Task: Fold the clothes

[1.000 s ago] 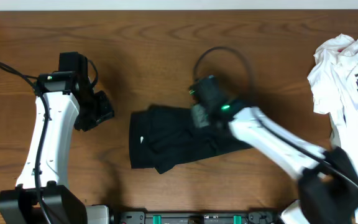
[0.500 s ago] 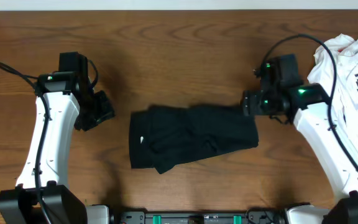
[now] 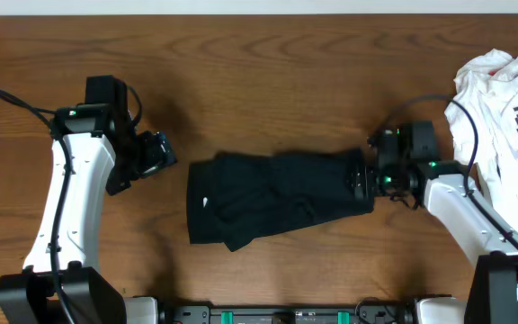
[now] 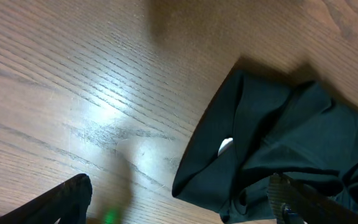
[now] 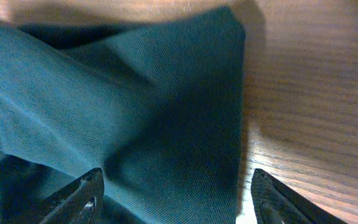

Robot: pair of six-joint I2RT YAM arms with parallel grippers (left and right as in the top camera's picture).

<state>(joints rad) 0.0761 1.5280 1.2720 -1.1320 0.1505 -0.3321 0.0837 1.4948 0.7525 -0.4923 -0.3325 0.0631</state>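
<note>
Brown wooden table (image 3: 268, 81) — bold wavy grain, bright glare patches (image 4: 114, 99), pale strip (image 3: 241, 6) along far edge

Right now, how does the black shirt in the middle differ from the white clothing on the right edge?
Colour: the black shirt is dark with a small white mark; the white clothing carries black print.
Pose: the black shirt lies folded fairly flat; the white clothing sits crumpled in a heap.
The right gripper is open at the black shirt's edge; no gripper is at the white clothing.
Both lie on the wooden table.

Left tool (image 3: 156, 153) and right tool (image 3: 356, 180) both gape wide (tips facing inward).
</note>
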